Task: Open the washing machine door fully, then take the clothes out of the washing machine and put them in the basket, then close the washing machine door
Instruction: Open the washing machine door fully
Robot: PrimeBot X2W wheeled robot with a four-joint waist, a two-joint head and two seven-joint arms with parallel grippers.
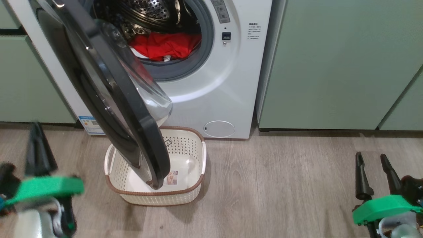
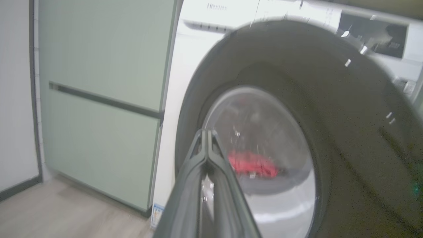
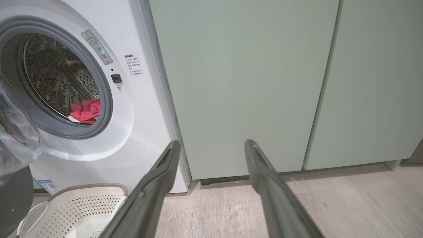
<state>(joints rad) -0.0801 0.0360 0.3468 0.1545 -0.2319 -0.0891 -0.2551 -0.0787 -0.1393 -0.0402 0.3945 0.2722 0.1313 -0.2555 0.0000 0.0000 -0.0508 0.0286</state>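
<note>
The washing machine (image 1: 211, 99) stands with its door (image 1: 150, 142) swung partway out, the black rim and glass bowl hanging over the basket (image 1: 158, 198) on the floor in front. Red clothes (image 1: 165, 44) lie in the steel drum. Low at the left, my left gripper (image 1: 36, 132) is blurred. Its wrist view shows the left gripper (image 2: 206, 132) shut on nothing, pointing at the door (image 2: 330, 99), with the clothes (image 2: 252, 163) visible through the glass. My right gripper (image 1: 370, 155) stands open above the floor at the lower right, apart from everything. The right gripper (image 3: 213, 145) faces the cabinet beside the machine; clothes (image 3: 86, 110) and basket (image 3: 76, 205) sit at left.
Pale green cabinets (image 1: 330, 66) flank the machine on both sides. A small round white flap (image 1: 219, 129) sits low on the machine's front. Wood floor (image 1: 281, 185) stretches between basket and right gripper. A white wall (image 2: 16, 99) lies beyond the left cabinet.
</note>
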